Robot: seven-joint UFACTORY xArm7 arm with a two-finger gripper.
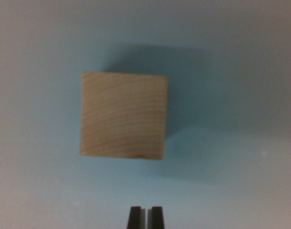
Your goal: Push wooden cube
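While pincer (145,212) sits apart, wooden cube (123,115) square-edged

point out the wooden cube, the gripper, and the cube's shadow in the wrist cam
wooden cube (123,116), wrist view, middle of its top face.
gripper (145,217), wrist view, midway between the two dark fingertips.
shadow (202,90), wrist view, dark patch right of the cube.

no readable text, labels, numbers, or signs anywhere
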